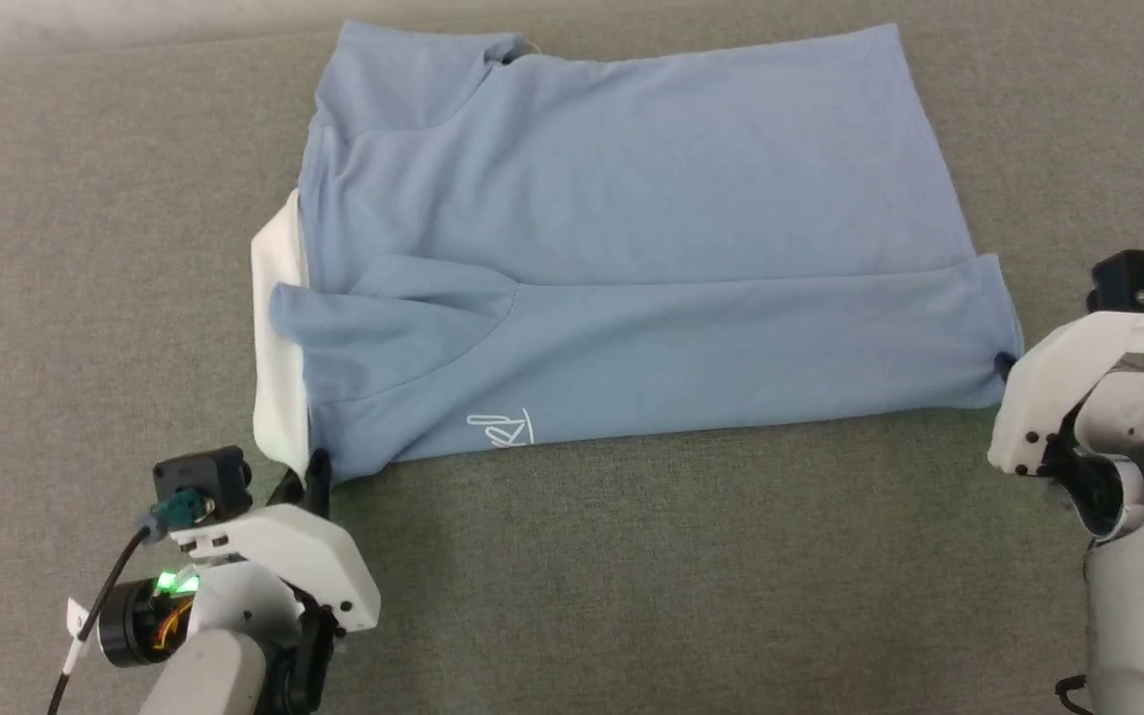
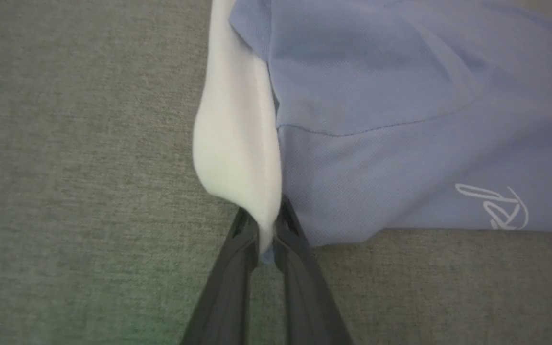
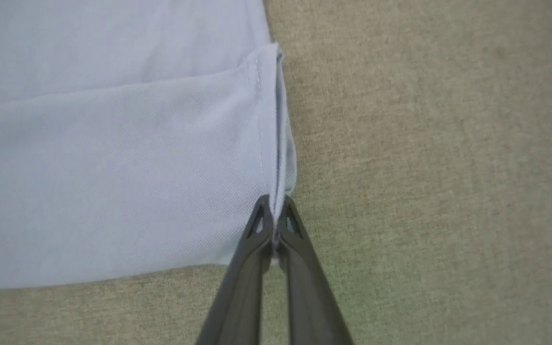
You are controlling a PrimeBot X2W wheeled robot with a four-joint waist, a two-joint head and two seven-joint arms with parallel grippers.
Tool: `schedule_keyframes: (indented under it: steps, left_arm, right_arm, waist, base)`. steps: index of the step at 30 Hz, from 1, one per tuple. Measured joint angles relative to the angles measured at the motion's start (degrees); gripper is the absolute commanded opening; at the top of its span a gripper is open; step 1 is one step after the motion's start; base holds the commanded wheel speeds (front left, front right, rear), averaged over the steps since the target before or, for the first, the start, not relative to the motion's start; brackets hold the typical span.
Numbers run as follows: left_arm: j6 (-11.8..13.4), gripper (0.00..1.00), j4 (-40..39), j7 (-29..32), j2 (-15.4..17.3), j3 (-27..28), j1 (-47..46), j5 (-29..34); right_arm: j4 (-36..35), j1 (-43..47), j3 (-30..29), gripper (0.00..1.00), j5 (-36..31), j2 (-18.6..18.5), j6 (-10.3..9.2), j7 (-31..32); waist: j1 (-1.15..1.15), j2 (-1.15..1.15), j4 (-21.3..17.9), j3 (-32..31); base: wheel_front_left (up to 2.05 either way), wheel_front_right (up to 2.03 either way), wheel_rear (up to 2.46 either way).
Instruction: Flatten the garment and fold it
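Desk (image 1: 85,298): topped with grey-green woven cloth, and it carries the garment.
Garment (image 1: 632,228): a light blue short-sleeved polo shirt of soft jersey. It lies flat across the middle of the desk and reaches toward the far edge. Its neck end faces the desk's left side and its hem faces the right side.
Fold: the near long strip of the shirt is turned over onto the body. The edge of this strip runs left to right across the cloth. A short sleeve (image 1: 373,328) lies folded in on top at the left end.
Collar (image 1: 279,367): white, and it sticks out from under the blue cloth along the shirt's left end. In the left wrist view (image 2: 237,143) it stands up as a pale ridge that narrows toward the fingers.
Print (image 1: 502,429): a small white looping mark near the shirt's near edge, toward its left corner. It also shows in the left wrist view (image 2: 494,206).
Left gripper (image 1: 314,475): it is at the shirt's near left corner. The jaws are pinched nearly together (image 2: 264,232) on the collar tip, with a sliver of blue cloth between them.
Right gripper (image 1: 1004,365): it is at the shirt's near right corner. The jaws are closed tight (image 3: 274,218) on the layered hem edge, with the fingertips meeting on the cloth.
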Motion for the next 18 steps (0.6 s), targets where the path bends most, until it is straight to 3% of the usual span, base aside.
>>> schedule_keyframes:
  steps: [5,10,18]
  left_arm:
    - [-0.23,0.0,0.79,-7.43,-0.04,0.4,0.07,2.25]
    - [0.76,0.0,-1.07,-9.91,0.11,0.47,2.99,3.25]
    - [3.22,0.0,-6.41,-5.36,1.66,-0.31,11.93,3.24]
  right_arm:
    - [-3.42,2.59,-0.05,0.0,1.68,0.23,0.0,-6.93]
    - [-8.64,8.67,0.04,0.0,3.77,0.52,0.0,-10.55]
    - [-16.27,19.59,-0.99,0.0,5.12,0.88,0.0,-5.24]
  waist:
    - [0.0,0.0,0.22,-1.89]
    - [-0.01,0.0,0.53,-4.56]
    - [-0.02,0.0,1.1,-7.51]
  base:
    - [0.0,0.0,0.0]
    - [0.0,0.0,0.0]
    - [0.0,0.0,0.0]
